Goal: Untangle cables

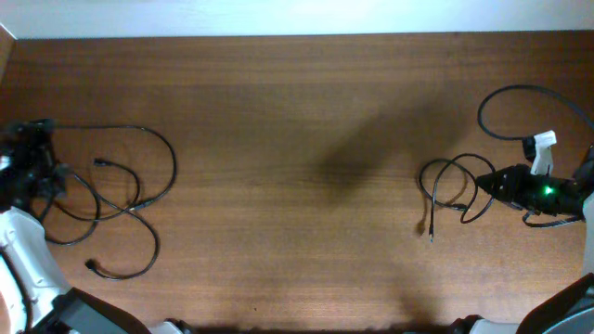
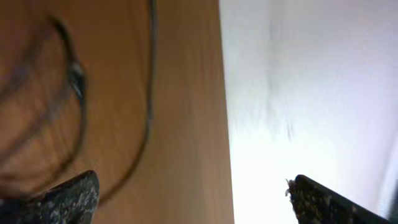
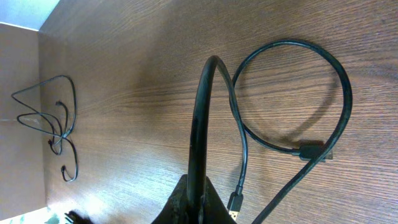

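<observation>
Two groups of thin black cables lie on the wooden table [image 1: 297, 139]. The left cables [image 1: 121, 199] sprawl in several crossing loops beside my left gripper [image 1: 37, 167]. In the blurred left wrist view my left gripper [image 2: 189, 202] stands open and empty, above the table's edge, with a cable [image 2: 149, 93] and its plug [image 2: 76, 79] off to the left. My right gripper [image 1: 497, 186] is shut on a black cable [image 3: 198, 124] that arches up from its jaws. That cable's loop [image 3: 292, 93] and a plug end [image 3: 235, 202] hang above the wood to the right.
A larger black loop [image 1: 524, 111] lies at the far right behind the right arm. Bare wood spans the middle between the two cable groups. A pale wall runs past the table's far edge [image 1: 297, 35].
</observation>
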